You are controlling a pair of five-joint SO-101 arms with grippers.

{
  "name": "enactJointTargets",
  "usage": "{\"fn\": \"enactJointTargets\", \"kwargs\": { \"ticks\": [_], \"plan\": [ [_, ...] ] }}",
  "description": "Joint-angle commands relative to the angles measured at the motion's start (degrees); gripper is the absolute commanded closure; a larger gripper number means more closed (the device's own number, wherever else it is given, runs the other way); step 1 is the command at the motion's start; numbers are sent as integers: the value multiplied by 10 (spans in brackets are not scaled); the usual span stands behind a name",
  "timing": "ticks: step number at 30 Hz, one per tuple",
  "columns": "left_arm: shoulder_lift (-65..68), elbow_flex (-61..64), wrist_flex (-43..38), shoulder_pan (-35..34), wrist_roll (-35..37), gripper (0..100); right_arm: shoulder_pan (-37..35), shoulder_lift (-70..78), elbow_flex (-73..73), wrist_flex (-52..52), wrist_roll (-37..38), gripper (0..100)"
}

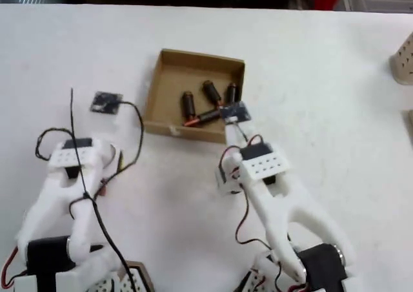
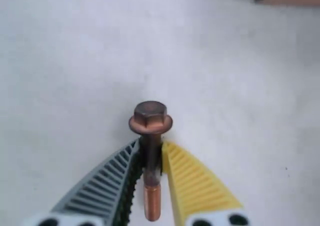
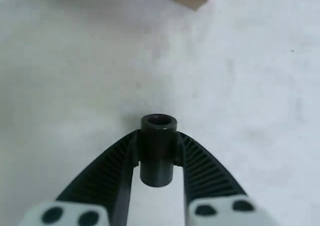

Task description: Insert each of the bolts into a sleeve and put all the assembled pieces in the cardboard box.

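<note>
**High view.** The box (image 1: 155,92) sits mid-table, ahead of both arms. It holds several assembled pieces (image 1: 203,116), approx. four. The left arm (image 1: 71,169) stands well apart from the box. The right arm (image 1: 258,169) is just beside its near wall. You cannot read either grip from here, since the tips are prob. hidden under the wrists.

**Left wrist view.** The left gripper (image 2: 150,146) is closed narrow on the bolt (image 2: 150,120). The fingers (image 2: 190,181) clamp the shank. The hex head stands proud of the tips and the plain end points back toward the wrist. Table (image 2: 75,61) lies below.
- Handling: the bolt is small, light and rigid, and looks like metal.
- Its smooth shank is likely slippery, so grip mid-shank and never the head.
- Expect it to pivot under side load.

**Right wrist view.** The right gripper (image 3: 157,141) is closed narrow on the sleeve (image 3: 157,151). It holds the outer wall at mid-length, and the open bore faces out past the tips.
- Handling: the sleeve is stiff and light, and its round wall may roll between flat pads.
- Keep the bore mouth clear of the fingers.

**Cross-check.** The wrist views give you grip and part orientation. The high view gives you box contents and arm spacing.
</note>
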Motion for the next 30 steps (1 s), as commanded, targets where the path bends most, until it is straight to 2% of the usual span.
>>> {"fn": "enactJointTargets", "kwargs": {
  "ticks": [1, 5, 10, 15, 19, 24, 30],
  "plan": [
    [-20, -40, -17, -35, 47, 976, -45, -23, -8, -25, -7, 981],
    [-20, -40, -43, -53, 90, 976, -90, -22, -5, -68, -8, 981],
    [-20, -40, -45, -56, 91, 976, -128, -22, -5, -148, -15, 981],
    [-20, -42, -45, -56, 92, 976, -143, -17, -4, -201, -112, 982],
    [-20, -43, -45, -56, 92, 976, -160, -19, 3, -235, -147, 982],
    [-20, -43, -45, -56, 92, 976, -187, -17, 63, -419, -182, 982],
    [-20, -42, -45, -56, 92, 976, -221, -17, 156, -659, -181, 982]
  ]
}}
